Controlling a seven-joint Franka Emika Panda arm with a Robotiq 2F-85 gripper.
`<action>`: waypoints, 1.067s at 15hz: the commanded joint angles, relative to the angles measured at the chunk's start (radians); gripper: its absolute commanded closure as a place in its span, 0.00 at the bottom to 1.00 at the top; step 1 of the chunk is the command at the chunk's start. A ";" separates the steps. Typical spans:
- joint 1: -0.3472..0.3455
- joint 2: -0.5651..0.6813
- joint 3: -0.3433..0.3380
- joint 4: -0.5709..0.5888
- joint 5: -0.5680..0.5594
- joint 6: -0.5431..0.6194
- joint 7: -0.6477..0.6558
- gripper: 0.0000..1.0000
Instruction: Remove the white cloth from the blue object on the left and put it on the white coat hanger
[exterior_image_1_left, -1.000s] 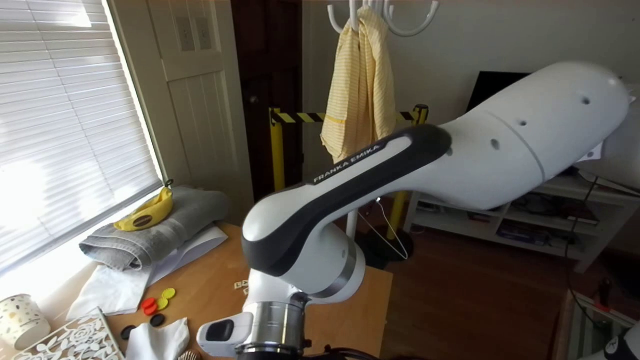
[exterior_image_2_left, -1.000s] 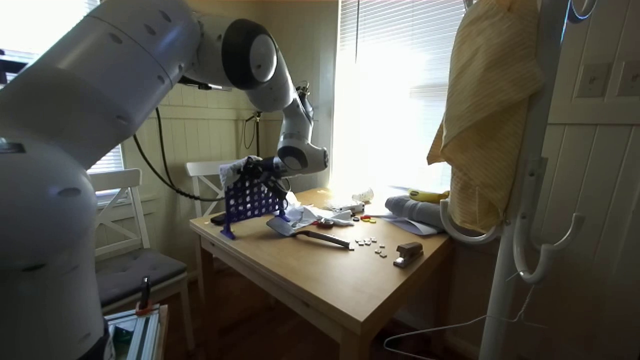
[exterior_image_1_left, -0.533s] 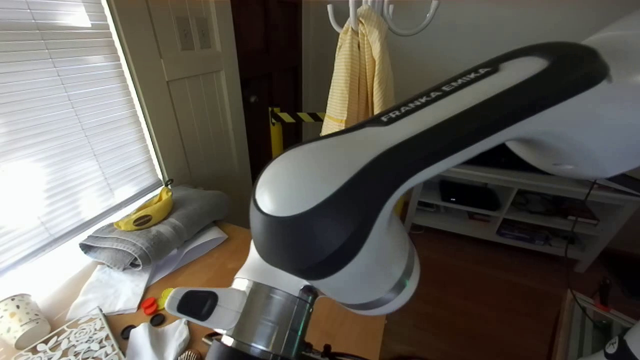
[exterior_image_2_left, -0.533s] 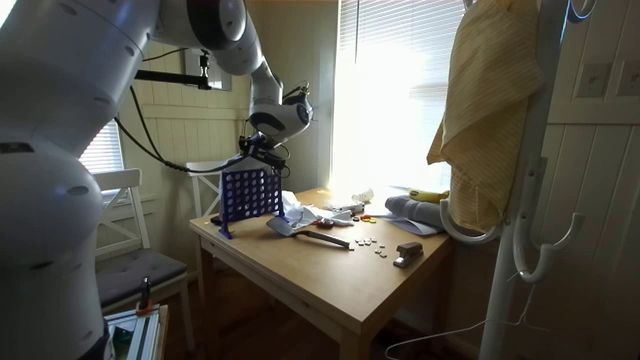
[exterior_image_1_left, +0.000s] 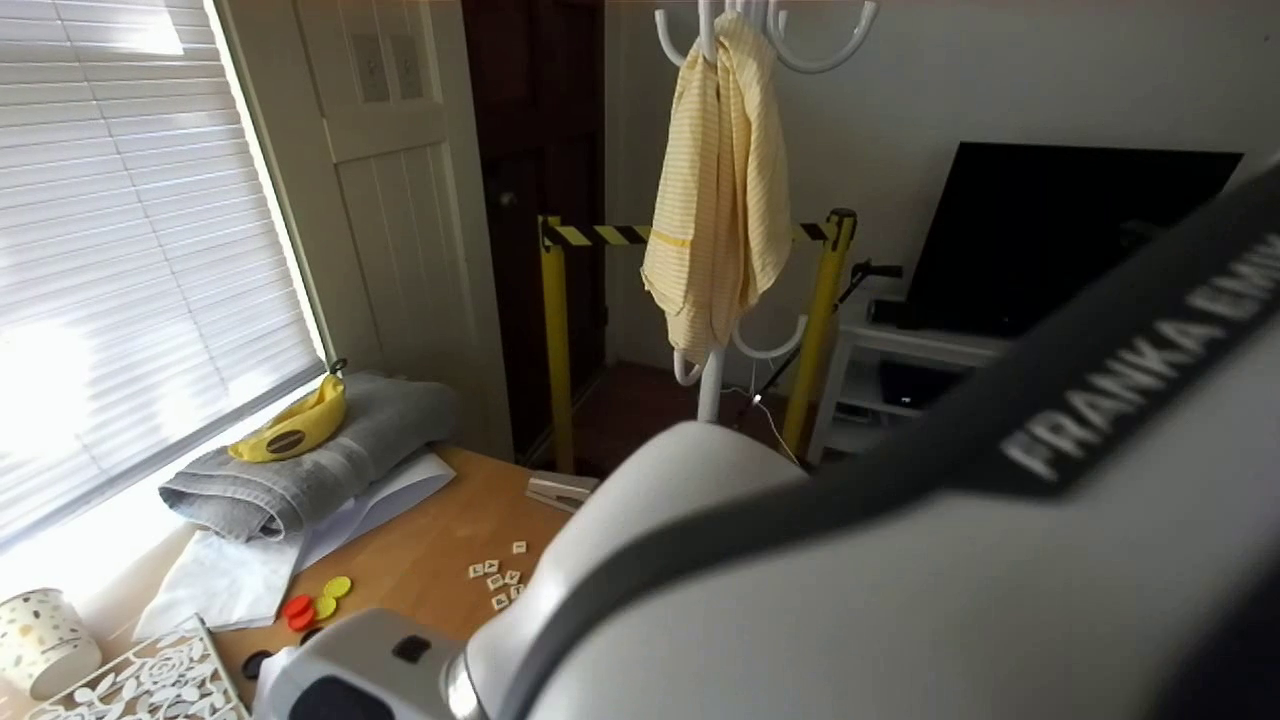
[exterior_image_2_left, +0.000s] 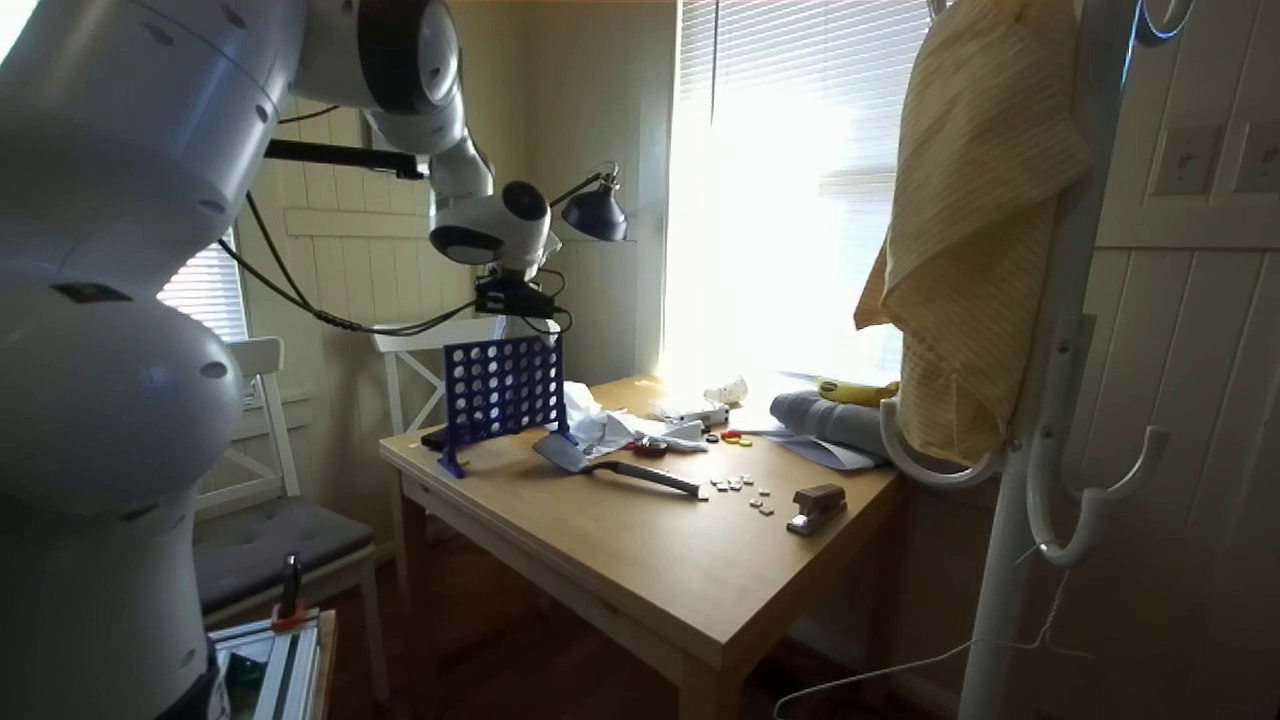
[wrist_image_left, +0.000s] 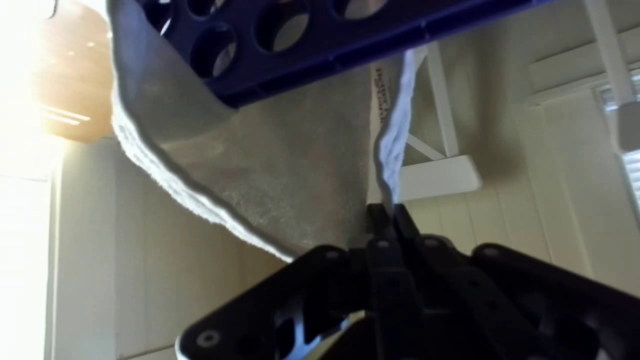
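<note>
Hanging down, white cloth (wrist_image_left: 290, 160) is pinched by the claw (wrist_image_left: 391, 212); blue rack (wrist_image_left: 325, 41) below claw should be cleared next.

Arm (exterior_image_2_left: 150, 250) raised and bent in an exterior view, wrist (exterior_image_2_left: 490, 232) lower at far end, gripper (wrist_image_left: 391, 212) just below; fingers (wrist_image_left: 406, 224) pinched nearly together in wrist view.

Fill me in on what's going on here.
The robot's gripper is shut on a white cloth, holding it up close to the upright blue rack on the table. Whether the cloth fully clears the rack, I can't tell. It is not yet on the white coat stand, where a yellow towel hangs.
</note>
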 joint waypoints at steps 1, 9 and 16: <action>0.132 0.058 -0.060 0.082 -0.094 0.201 0.106 0.99; 0.289 0.041 -0.234 0.067 -0.091 0.422 0.266 0.99; 0.344 -0.007 -0.249 0.024 -0.092 0.820 0.326 0.99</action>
